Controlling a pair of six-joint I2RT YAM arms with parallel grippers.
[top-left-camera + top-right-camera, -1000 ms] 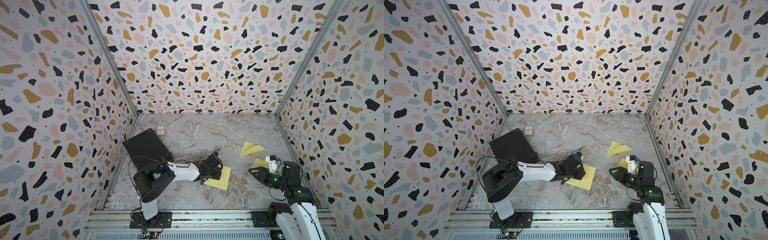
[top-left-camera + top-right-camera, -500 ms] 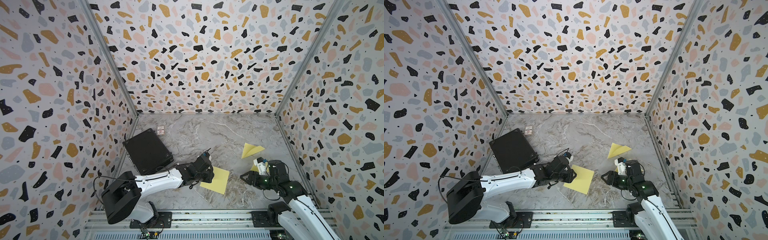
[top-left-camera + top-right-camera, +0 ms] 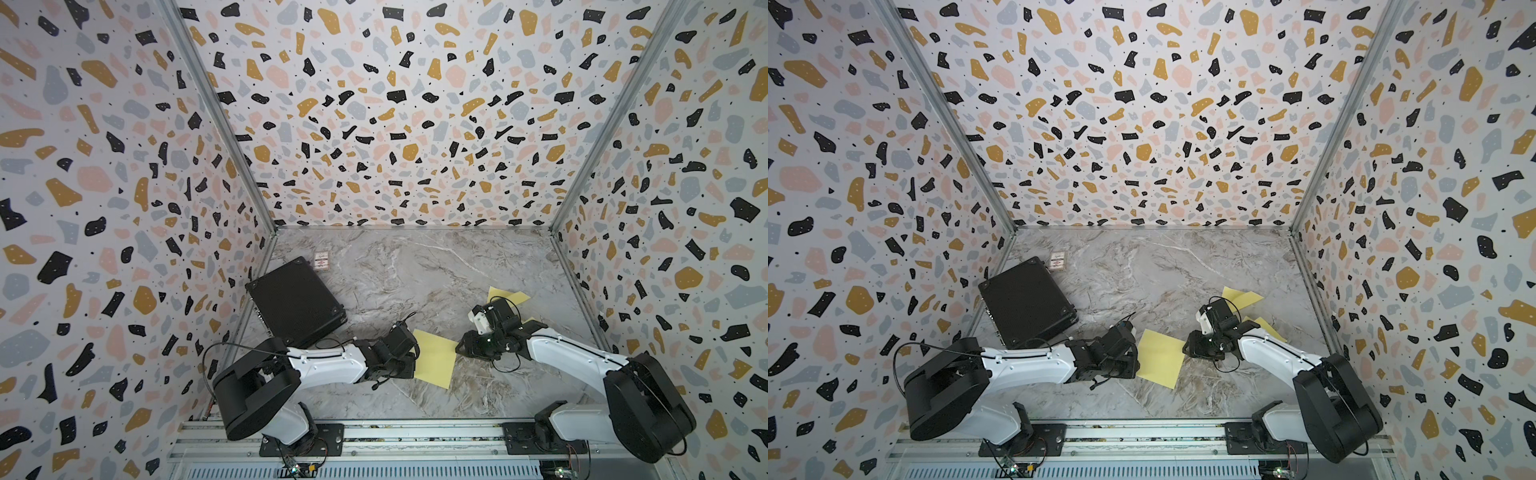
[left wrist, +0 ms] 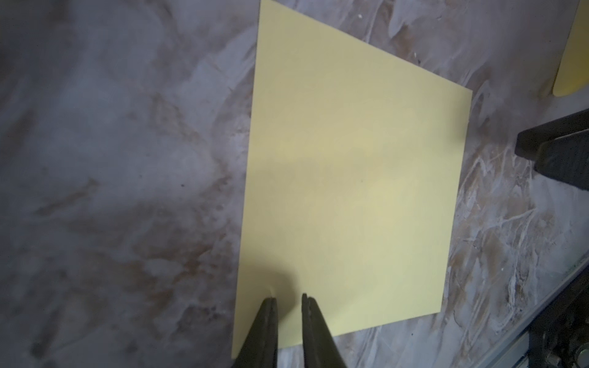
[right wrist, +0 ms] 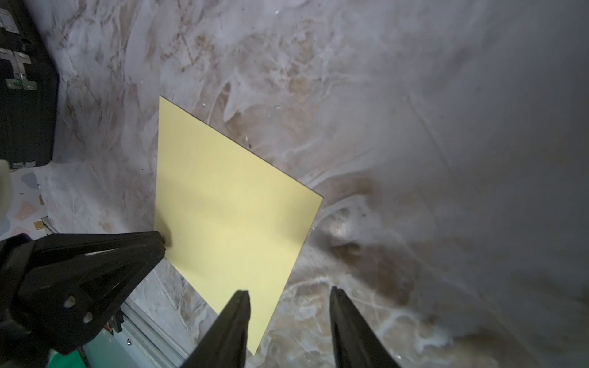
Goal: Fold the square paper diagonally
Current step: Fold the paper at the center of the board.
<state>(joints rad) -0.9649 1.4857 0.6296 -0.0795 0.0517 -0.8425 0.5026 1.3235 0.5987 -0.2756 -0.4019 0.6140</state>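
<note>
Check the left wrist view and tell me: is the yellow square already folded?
No, the yellow square lies flat and unfolded, all one layer on the marble tabletop.

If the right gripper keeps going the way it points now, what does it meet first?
Most likely the flat yellow square paper: the right gripper already straddles its near edge. Beyond it sits the left gripper. Height above the paper is unclear.

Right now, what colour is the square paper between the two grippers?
Pale yellow, plain; clearest in the left wrist view: square paper.
</note>
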